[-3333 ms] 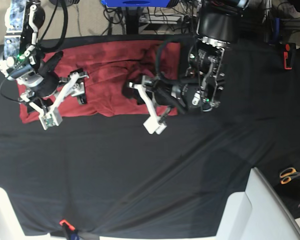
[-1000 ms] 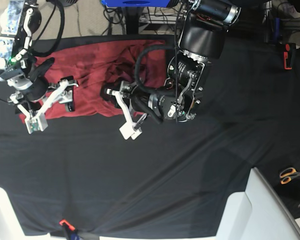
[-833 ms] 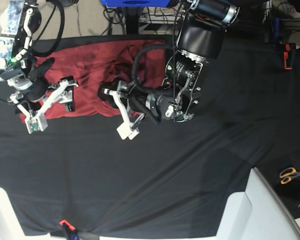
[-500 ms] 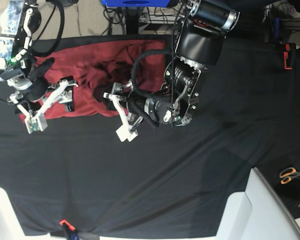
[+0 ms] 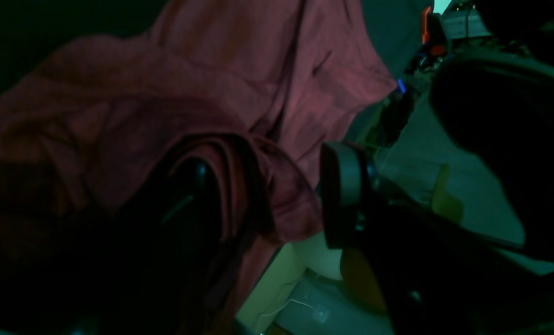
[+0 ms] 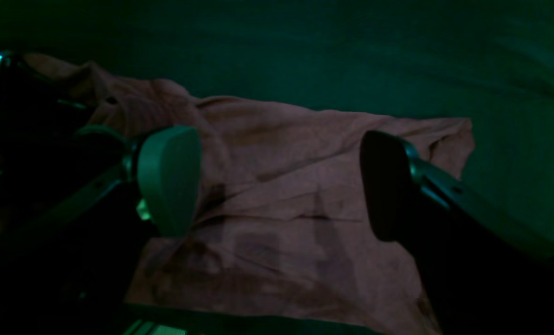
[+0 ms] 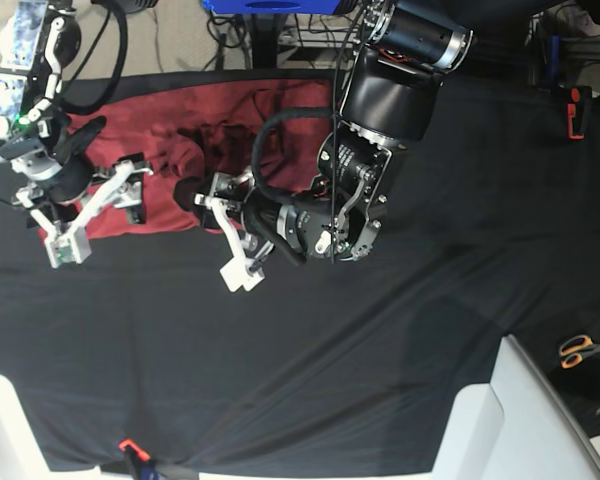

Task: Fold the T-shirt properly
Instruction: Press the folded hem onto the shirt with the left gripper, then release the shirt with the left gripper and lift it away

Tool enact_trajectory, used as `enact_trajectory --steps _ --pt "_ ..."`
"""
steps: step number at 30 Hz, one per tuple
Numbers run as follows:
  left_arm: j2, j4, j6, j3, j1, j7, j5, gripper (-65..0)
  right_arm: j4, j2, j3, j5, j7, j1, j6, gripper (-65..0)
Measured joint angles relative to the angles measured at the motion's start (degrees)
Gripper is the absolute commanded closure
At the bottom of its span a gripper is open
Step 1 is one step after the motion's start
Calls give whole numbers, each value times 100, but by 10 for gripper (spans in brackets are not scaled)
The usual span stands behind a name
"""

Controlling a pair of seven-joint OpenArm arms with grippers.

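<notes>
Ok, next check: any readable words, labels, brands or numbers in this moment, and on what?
No readable text in any view.
T-shirt: plain red knit, no print.
Black table cloth: unmarked.
Left gripper and right gripper: no legible lettering.
Both wrist views are too dark to show fine print.

My workbench lay under a black cloth (image 7: 380, 350).
At twelve o'clock I saw tangled cables (image 7: 310, 40) on the floor; orange-handled scissors (image 7: 583, 349) sat at four o'clock beside a white panel (image 7: 530, 420).
</notes>
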Motion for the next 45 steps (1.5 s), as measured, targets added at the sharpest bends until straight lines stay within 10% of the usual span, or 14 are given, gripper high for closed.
enact_trajectory --steps 14,34,37,42,45 --pt "31 -166 -2 754 -201 -4 -658 -291 0 7 546 4 -26 291 -15 -501" --pt "-101 -925 22 2583 -1165 -1460 -1832 -288 -380 7 562 -39 15 337 -57 -501" --pt "-459 -634 -2 2256 -1303 -1528 -1893 -253 -361 7 525 -28 -39 319 -57 -501" --pt "-1858 -334 2 1231 -994 -1523 -1886 0 -28 297 -457 -44 -28 0 -55 -500" --pt "-2736 -48 31 564 -468 -1504 -1825 0 -26 664 -1281 46 -15 -57 -11 -426"
